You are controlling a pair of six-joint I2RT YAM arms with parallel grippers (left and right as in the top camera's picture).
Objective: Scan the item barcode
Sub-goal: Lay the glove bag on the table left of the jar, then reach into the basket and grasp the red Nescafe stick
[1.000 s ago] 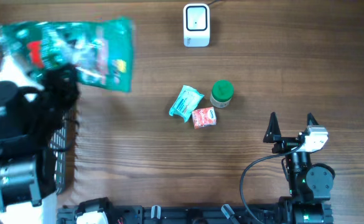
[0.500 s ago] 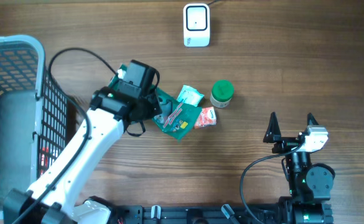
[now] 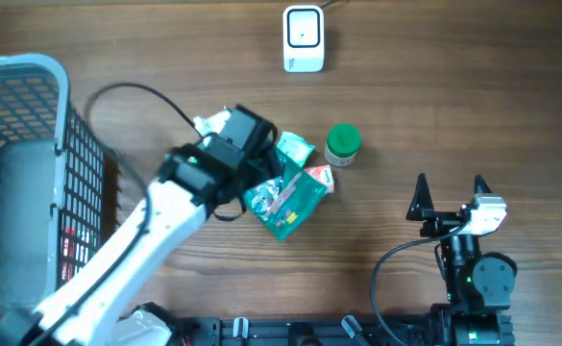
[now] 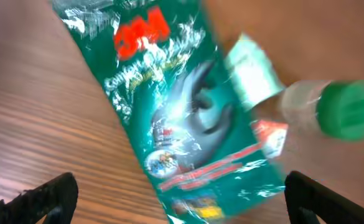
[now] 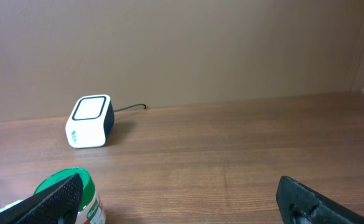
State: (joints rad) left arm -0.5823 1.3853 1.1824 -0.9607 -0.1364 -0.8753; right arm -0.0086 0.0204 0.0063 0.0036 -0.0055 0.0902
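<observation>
- The left gripper (image 4: pixel 182 193) is spread wide over the green packet (image 3: pixel 285 197); nothing is gripped.
- The green packet is laid mid-table, beside the jar (image 3: pixel 342 144).
- The right gripper (image 3: pixel 450 192) is spread wide, empty, on the right side of the table.

Count on the desk (image 3: pixel 453 96):
- one white barcode scanner (image 3: pixel 303 38), upper centre
- one green-lidded jar (image 3: pixel 343 144)
- one large green packet (image 3: pixel 285 200)
- one small teal packet (image 3: pixel 295 149)
- one small red packet (image 3: pixel 321 179)

One grey basket (image 3: pixel 21 72), left edge.
</observation>
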